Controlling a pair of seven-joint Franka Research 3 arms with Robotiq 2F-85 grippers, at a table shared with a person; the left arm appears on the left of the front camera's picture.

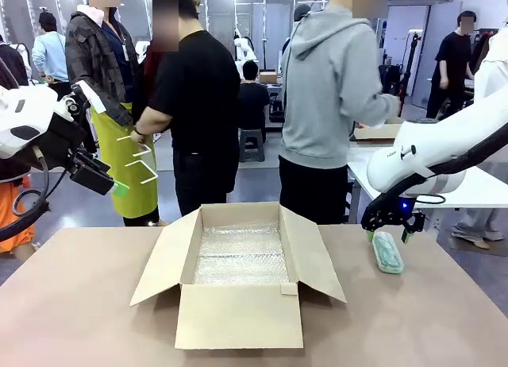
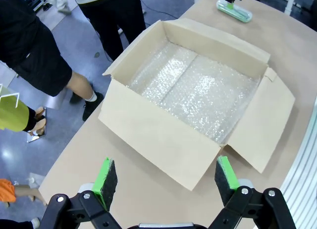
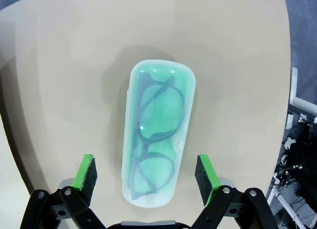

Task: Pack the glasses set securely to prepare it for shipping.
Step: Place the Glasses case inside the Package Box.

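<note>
A rounded see-through green case (image 3: pixel 157 135) holds dark glasses (image 3: pixel 151 140) on the bench (image 1: pixel 71 303), a cardboard box (image 1: pixel 238 315) holds bumpy bubble wrap (image 1: pixel 240 256), and the left gripper (image 2: pixel 166 177) and right gripper (image 3: pixel 144 172) are wide open.

Bright, even overhead light; bubble wrap (image 2: pixel 198 90) glitters with glare, shadows stay soft (wrist views bend at edges).

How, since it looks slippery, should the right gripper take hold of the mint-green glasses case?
Pinch the mint-green glasses case across its long sides near mid-length, coming from straight above. It lies flat on the table, and its narrow width should fit between the pads of the open right gripper.
</note>
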